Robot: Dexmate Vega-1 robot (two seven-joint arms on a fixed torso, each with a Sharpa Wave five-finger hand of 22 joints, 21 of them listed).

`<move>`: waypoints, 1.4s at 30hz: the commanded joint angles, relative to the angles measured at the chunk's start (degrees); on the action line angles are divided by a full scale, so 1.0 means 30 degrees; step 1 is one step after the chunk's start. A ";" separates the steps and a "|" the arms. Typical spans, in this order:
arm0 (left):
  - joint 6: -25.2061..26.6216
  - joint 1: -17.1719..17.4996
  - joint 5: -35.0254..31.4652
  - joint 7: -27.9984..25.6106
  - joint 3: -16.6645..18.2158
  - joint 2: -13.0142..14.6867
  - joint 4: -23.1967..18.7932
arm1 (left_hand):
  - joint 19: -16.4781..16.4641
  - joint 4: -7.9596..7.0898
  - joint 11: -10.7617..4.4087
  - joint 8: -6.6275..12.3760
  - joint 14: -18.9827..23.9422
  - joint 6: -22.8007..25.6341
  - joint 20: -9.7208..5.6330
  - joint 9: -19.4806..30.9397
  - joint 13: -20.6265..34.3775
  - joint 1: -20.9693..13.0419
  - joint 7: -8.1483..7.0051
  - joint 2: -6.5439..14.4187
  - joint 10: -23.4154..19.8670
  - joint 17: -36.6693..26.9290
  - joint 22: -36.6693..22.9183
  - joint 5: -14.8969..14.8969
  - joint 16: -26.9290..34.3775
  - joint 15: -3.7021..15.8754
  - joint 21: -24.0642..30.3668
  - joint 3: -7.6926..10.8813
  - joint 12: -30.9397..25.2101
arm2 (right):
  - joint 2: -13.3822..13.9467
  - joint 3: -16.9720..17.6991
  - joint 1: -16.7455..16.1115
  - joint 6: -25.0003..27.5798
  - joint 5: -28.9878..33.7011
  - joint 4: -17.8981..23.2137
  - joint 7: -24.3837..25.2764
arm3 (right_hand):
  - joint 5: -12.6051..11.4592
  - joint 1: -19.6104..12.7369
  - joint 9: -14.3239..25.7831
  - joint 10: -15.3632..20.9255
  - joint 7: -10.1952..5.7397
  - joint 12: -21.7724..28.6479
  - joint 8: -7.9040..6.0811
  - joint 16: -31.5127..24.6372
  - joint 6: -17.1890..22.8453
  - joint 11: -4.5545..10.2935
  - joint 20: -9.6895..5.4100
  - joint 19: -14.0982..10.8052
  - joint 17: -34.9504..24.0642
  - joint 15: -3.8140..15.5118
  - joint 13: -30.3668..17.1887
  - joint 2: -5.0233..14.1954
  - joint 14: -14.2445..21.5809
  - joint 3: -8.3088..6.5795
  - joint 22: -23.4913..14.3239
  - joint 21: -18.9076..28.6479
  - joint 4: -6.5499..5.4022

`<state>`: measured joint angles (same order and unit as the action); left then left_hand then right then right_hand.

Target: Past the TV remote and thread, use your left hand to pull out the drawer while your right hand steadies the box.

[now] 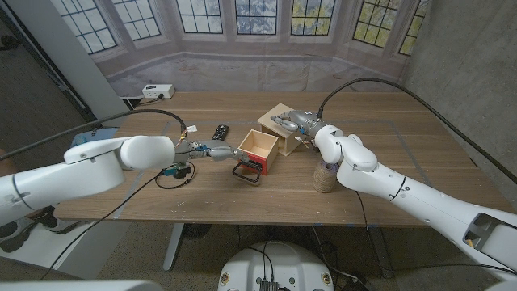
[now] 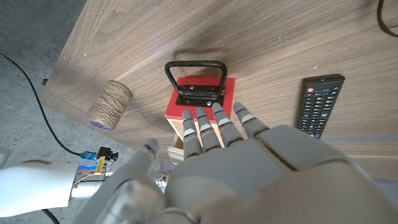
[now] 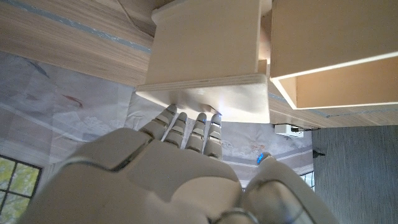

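**Drawer pull: keep it straight**

Drawer (image 1: 257, 150) stands fully out of box (image 1: 279, 121), mid-bench. Left hand (image 1: 212, 151) fingers touch its red front; grip unclear. Right hand (image 1: 292, 121) presses the box top. Pull level; maintain downward pressure.

Soft, even light falls in front of the windows (image 1: 234, 16) printed on the backdrop, and the counter (image 1: 404, 153) shows only faint shadows. The head view bows at its edges, wide-angle. In the right wrist view the box (image 3: 205, 56) glares pale and washed out. Both wrist views show the near hand (image 2: 249, 180) large and slightly soft.
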<state>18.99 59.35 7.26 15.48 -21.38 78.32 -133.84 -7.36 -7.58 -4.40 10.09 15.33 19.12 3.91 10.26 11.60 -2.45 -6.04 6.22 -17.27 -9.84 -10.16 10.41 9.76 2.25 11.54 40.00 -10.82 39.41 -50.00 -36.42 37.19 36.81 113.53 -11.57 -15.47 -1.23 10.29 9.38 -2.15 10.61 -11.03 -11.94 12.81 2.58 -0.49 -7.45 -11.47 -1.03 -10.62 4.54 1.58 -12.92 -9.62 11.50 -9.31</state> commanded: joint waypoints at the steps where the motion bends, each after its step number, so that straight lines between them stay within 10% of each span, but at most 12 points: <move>1: -0.0624 0.1344 0.0427 -0.1638 0.0997 0.0559 -0.0211 | -0.0068 0.0053 0.0026 0.0129 -0.0018 0.0149 0.0066 0.0095 0.0042 -0.0062 0.0144 0.0122 -0.0159 -0.0060 -0.0024 0.0040 0.0121 0.0050 -0.0044 0.0158 -0.0132 | 0.0127 0.0532 -0.0317 0.0060 -0.0225 0.1032 0.0449 | -0.0088 -0.0075 0.0036 0.0010 0.0054 0.0085 -0.0035 0.0047 0.0212 -0.0140 -0.0084 -0.0177 0.0027 0.0101 -0.0004 0.1160 0.0089 -0.0123 -0.0024 -0.0060 0.0065; 32: 0.0325 0.5829 0.2194 -0.6695 0.4186 0.2119 -0.1550 | -0.0166 0.0223 0.0104 0.0223 -0.0136 0.0261 0.0087 0.0097 0.0054 -0.0213 0.0258 0.0153 0.0137 -0.0041 -0.0025 0.0023 0.0152 -0.0001 -0.0008 0.0286 -0.0157 | -0.0216 0.1289 0.0236 -0.1278 -0.1925 -0.0485 0.1523 | -0.0093 -0.0254 0.0041 0.0071 0.0266 0.0106 -0.0056 0.0065 0.0368 -0.0337 -0.0158 -0.0402 0.0079 0.0212 -0.0004 0.1112 0.0223 -0.0283 -0.0017 -0.0062 0.0195; 42: -0.0379 0.6137 0.1089 -0.7334 0.4241 0.1164 -0.1186 | -0.0452 0.0411 0.0234 0.0108 -0.0780 -0.0237 0.0406 0.0104 0.0038 -0.0367 0.0066 0.0176 0.1344 -0.0037 -0.0047 -0.0004 0.0043 -0.0292 0.0093 0.0411 0.0083 | -0.0724 0.1546 0.0592 -0.1317 -0.2861 -0.1751 0.2046 | -0.0090 -0.0304 0.0043 0.0108 0.0244 0.0114 -0.0058 0.0016 0.0410 -0.0275 -0.0336 -0.0513 0.0091 0.0257 -0.0003 0.1100 0.0407 -0.0337 -0.0012 -0.0051 0.0230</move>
<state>18.99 74.85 12.78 -4.11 -10.32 84.00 -137.68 -8.19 -6.71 -3.68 10.41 13.37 18.81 4.72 10.25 11.59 -2.88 -5.73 6.65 -13.89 -9.84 -10.16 10.41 9.98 1.54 11.54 40.86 -10.80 38.75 -46.24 -35.59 33.76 31.74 112.09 -7.48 -15.46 -1.38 10.29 9.37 -1.43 10.60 -11.03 -11.94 13.53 1.97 -0.94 -8.28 -11.20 -0.54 -10.61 4.39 2.07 -13.53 -9.59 11.49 -8.70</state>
